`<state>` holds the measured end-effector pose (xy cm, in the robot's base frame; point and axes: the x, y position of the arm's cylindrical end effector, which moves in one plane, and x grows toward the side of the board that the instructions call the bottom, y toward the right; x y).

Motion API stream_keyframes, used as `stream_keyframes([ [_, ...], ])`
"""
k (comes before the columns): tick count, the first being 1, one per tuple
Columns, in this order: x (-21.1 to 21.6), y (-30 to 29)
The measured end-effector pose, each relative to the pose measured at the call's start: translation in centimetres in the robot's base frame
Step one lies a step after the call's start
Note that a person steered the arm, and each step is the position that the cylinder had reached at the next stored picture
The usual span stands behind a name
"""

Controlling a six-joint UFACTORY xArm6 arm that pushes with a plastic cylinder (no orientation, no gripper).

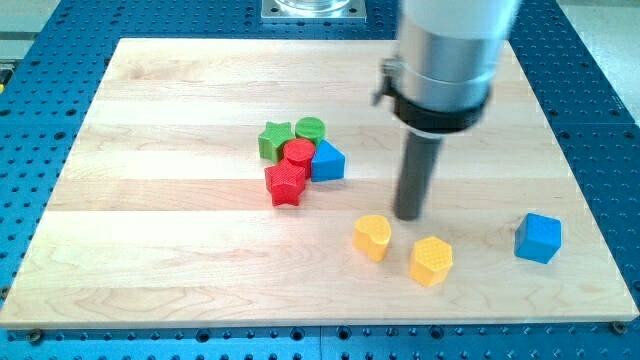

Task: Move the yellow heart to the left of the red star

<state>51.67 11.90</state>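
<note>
Yellow hexagon (431, 261); yellow heart (372, 237) — two yellows.

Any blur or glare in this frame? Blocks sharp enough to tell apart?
Camera view: even, soft lighting, faint shadows beside the blocks, no harsh glare on the wooden board. The arm's big silver housing looks soft and blurred; my tip, the yellow heart and red star are sharp.
</note>
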Motion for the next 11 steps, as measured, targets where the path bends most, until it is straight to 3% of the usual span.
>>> stream_keyframes([
  [1,1.2,5.3],
  [2,6.6,5.6],
  [3,6.9,1.9],
  [4,5.0,-5.9],
  [5,3.8,-9.5],
  [6,0.7,-7.4],
  [7,1.2,-13.9],
  [9,2.8,-21.5],
  [10,-1.3,-21.3],
  [11,-2.4,-20.6],
])
